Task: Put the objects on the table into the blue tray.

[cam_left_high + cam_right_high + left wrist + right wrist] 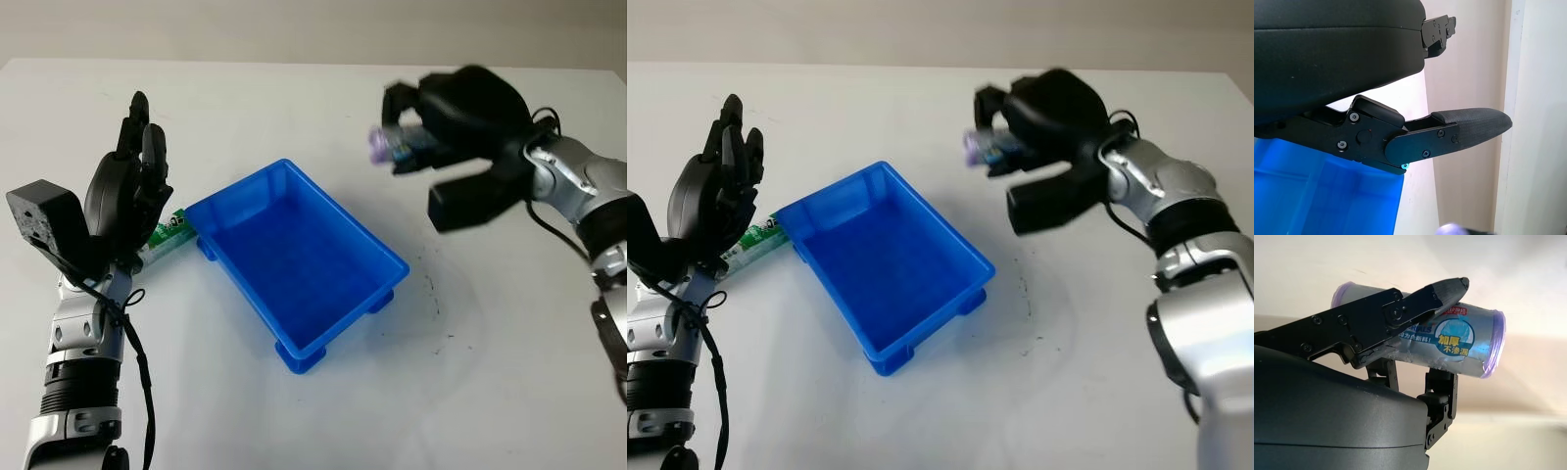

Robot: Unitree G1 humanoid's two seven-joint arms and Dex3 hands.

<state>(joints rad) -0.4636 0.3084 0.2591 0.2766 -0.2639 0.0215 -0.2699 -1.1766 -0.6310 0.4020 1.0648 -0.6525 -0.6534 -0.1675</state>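
Right hand raised beyond the far corner of the empty blue rectangular plastic tray, fingers clasped around a silvery cylindrical roll with purple ends, left hand released beside the tray, green-and-white packet lying on the white tabletop against the tray's wall

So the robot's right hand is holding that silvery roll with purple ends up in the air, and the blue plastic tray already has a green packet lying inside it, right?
Not quite. The right hand does hold the silvery roll with purple ends in the air, but the blue plastic tray has nothing inside. The left eye view shows the green packet on the table beside the tray, by the open left hand.
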